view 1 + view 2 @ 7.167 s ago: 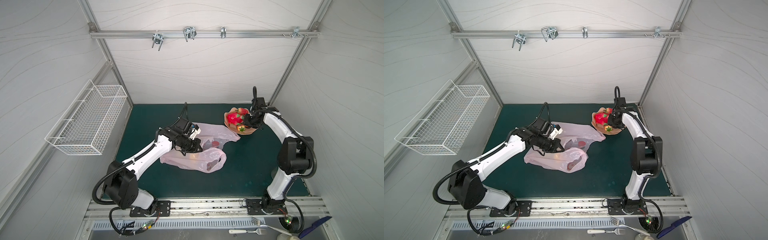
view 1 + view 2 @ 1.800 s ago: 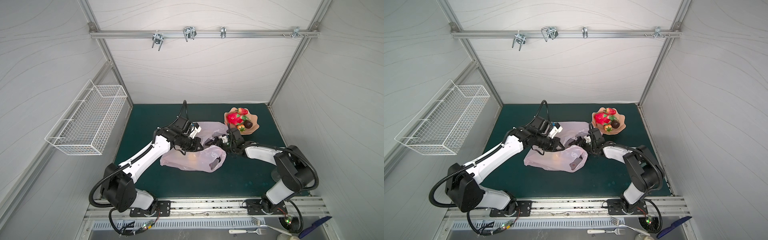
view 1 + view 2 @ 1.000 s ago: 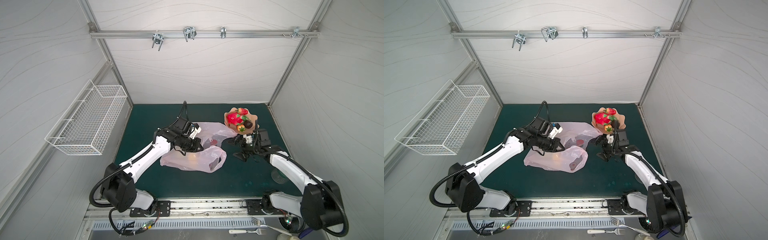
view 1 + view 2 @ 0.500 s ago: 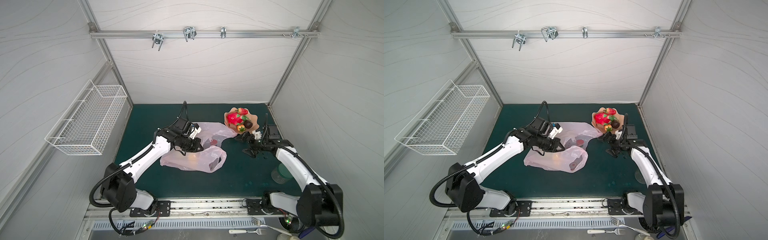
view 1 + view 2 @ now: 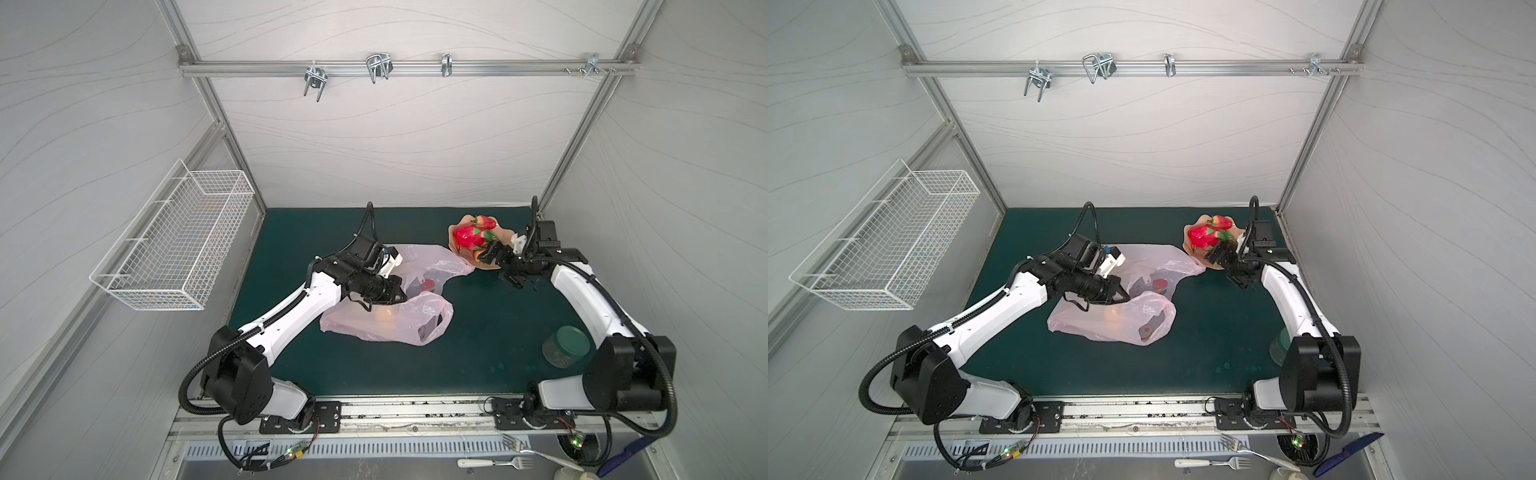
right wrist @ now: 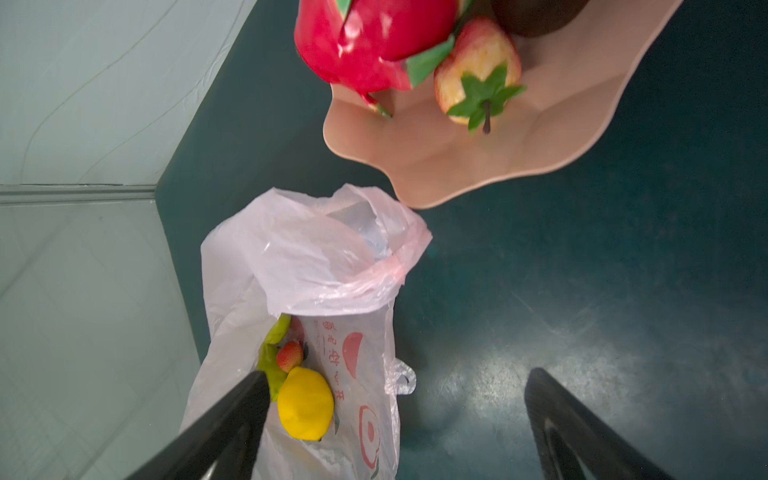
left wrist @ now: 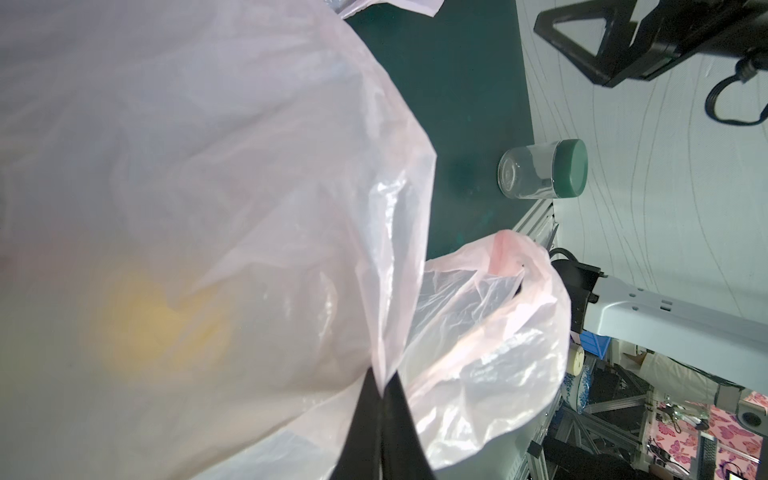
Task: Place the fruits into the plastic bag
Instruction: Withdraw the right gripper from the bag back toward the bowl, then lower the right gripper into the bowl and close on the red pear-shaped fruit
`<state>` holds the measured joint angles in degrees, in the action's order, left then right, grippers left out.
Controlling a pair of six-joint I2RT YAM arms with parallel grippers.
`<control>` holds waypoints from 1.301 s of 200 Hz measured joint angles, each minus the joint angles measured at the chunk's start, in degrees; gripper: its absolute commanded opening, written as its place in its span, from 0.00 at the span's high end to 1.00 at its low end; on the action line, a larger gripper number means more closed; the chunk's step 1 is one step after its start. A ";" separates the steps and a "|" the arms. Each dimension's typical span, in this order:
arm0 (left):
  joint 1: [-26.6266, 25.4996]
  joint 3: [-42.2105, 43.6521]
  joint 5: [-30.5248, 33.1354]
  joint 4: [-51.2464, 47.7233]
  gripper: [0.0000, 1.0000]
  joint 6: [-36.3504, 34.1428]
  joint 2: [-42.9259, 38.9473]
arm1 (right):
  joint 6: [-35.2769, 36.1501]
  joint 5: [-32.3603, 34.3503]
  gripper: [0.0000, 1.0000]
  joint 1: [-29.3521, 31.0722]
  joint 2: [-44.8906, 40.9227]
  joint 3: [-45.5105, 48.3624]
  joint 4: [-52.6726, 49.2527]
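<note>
Three fruits, a lemon [image 6: 305, 409], a small strawberry [image 6: 289, 356] and a long green one, showed inside the plastic bag [image 7: 249, 166], a fold of which was clenched in the left jaws. The right jaws stood spread and empty over the worktop [image 5: 478, 332], with the plate [image 6: 457, 166], dragon fruit [image 6: 374, 33] and larger strawberry [image 6: 478, 70] just ahead of them.

Left arm [image 5: 291, 316] and right arm [image 5: 582, 299] alike: white shells on the long links, black boxy joints and shoulders. Black ribbed hose [image 5: 189, 376] looped beside each base, thin black cable over each wrist. Black base plates [image 5: 328, 415] dotted with screws. Right gripper [image 6: 397, 374] with smooth black tapered fingers.
</note>
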<state>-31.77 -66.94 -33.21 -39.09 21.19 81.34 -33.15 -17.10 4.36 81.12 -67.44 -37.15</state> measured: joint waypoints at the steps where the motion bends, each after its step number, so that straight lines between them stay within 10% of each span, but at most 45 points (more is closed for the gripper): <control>1: 0.00 0.00 0.00 0.00 1.00 0.00 0.00 | 0.17 0.28 0.05 0.00 0.17 -0.26 -0.09; 260: 0.00 -0.44 0.00 -1.99 1.00 -1.27 0.46 | 17.16 15.45 0.25 0.87 36.65 -29.16 -5.29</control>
<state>-31.77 -67.37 -33.21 -41.08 19.92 81.80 -15.99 -1.65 5.23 117.78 -96.60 -42.44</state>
